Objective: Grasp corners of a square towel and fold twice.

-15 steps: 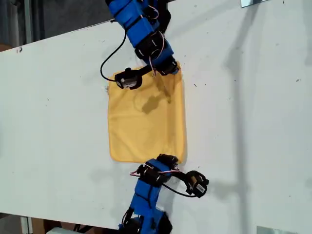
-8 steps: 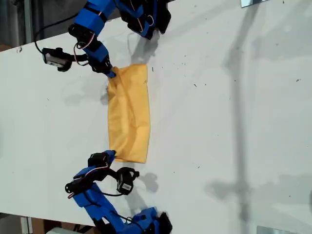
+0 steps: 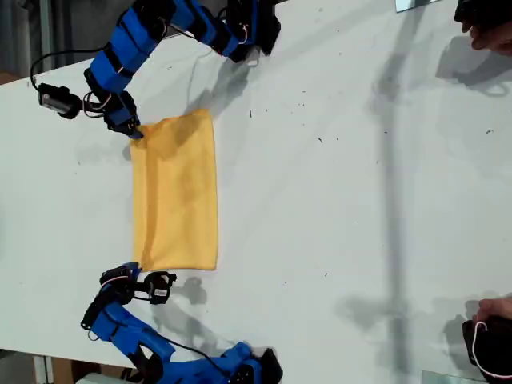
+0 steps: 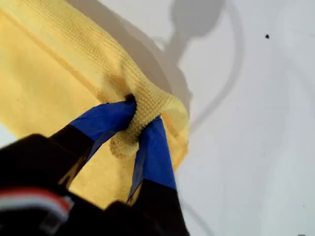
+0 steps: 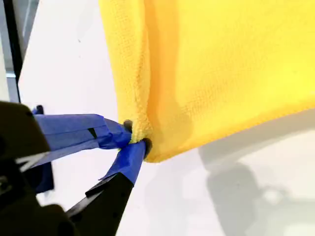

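Since half a second ago the towel (image 3: pixel 175 194) has slid toward the exterior view's left, folded once on the desk (image 3: pixel 344 200). Our first gripper (image 4: pixel 137 129) and second gripper (image 5: pixel 132 141) each clamp fingers on end corners; its long axis runs between them.

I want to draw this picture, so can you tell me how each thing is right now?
square towel: folded over into a narrow strip, lying flat on the table.
my first end effector: shut, pinching a doubled towel corner.
my second end effector: shut, pinching a towel corner.
table: white top with the towel lying on it.
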Robot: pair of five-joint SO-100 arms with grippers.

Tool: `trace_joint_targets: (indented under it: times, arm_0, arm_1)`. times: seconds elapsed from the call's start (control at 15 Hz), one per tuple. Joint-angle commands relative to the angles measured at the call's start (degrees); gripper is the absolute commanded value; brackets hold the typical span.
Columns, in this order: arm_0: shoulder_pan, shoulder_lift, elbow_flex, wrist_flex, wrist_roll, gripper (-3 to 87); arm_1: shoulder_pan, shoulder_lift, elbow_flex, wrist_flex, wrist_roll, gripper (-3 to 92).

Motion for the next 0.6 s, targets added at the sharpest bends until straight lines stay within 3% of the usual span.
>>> trace_joint_targets:
  times: [0.0, 0.33, 0.53]
  arm_0:
    - [-3.3, -3.1, -0.4, -1.6, 1.4, -0.1]
    - [10.4, 13.1, 10.4, 3.3, -1.6, -0.1]
    - [17.8, 20.6, 16.6, 6.9, -4.3, -0.1]
  arm_1:
    - [2.0, -8.8, -7.0, -0.4, -0.6, -0.1]
    - [-4.6, 11.4, 4.1, 8.8, -0.4, -0.1]
    - [-9.1, 25.8, 16.5, 12.5, 4.3, -0.1]
